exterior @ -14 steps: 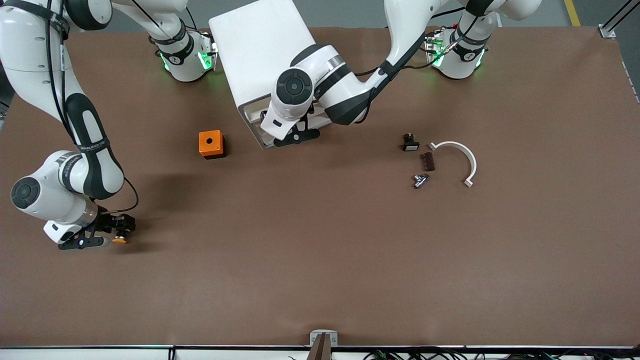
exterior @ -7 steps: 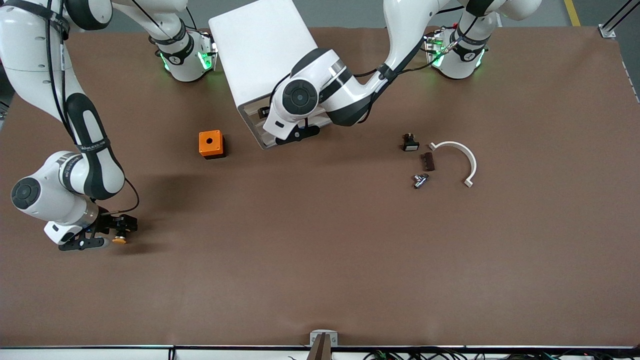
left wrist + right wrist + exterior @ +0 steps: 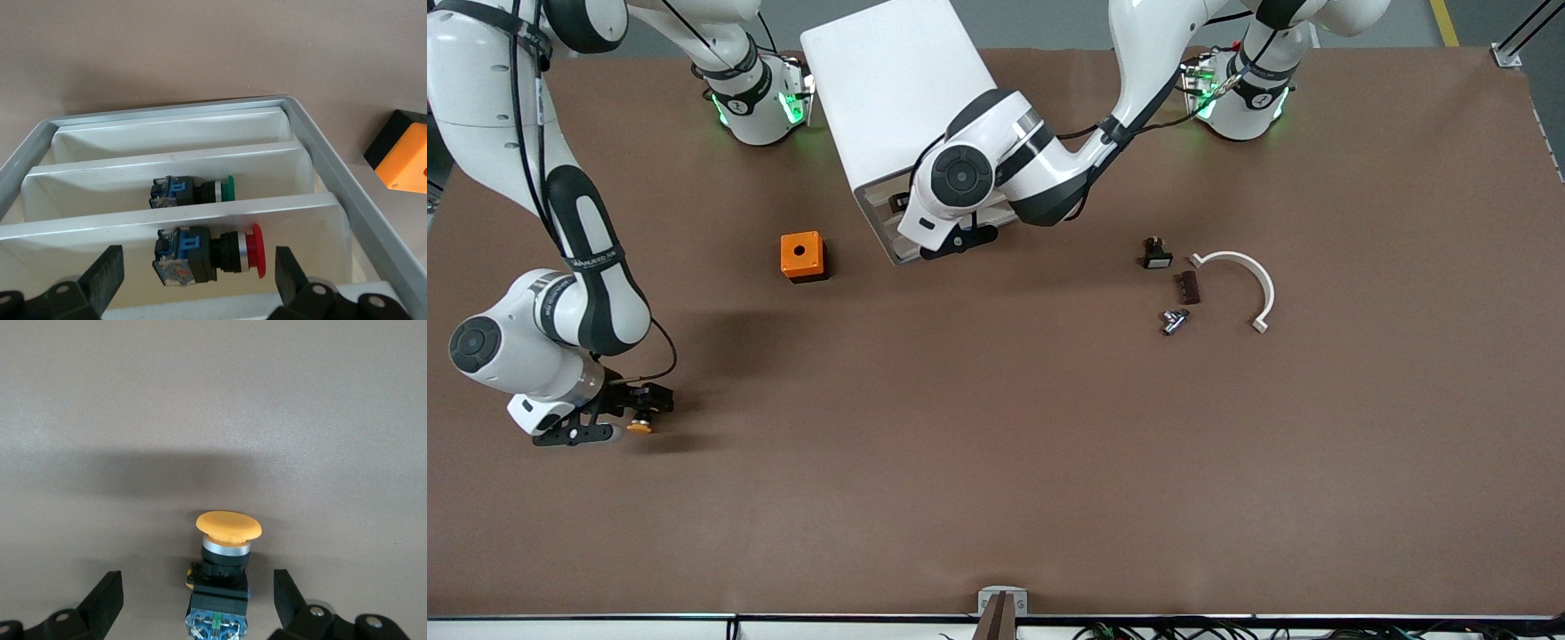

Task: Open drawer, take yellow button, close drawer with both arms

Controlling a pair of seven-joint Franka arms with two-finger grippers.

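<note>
The orange-capped button (image 3: 229, 525) lies on the brown table between the spread fingers of my right gripper (image 3: 197, 583), which do not touch it. In the front view the button (image 3: 639, 428) is at the right arm's end of the table, with my right gripper (image 3: 640, 406) low over it. My left gripper (image 3: 953, 238) is open at the front of the white cabinet (image 3: 889, 89). In the left wrist view my left gripper (image 3: 198, 280) is over the open drawer (image 3: 320, 167), which holds a green-capped button (image 3: 193, 191) and a red-capped button (image 3: 210, 253) in separate compartments.
An orange cube with a round hole (image 3: 802, 256) stands beside the cabinet and also shows in the left wrist view (image 3: 403, 160). Toward the left arm's end lie a black switch with a white cap (image 3: 1157, 254), a brown block (image 3: 1187, 287), a metal part (image 3: 1174, 321) and a white curved piece (image 3: 1264, 276).
The left arm's wrist has shifted a little at the cabinet's front. The right gripper and the orange button have hardly moved.
</note>
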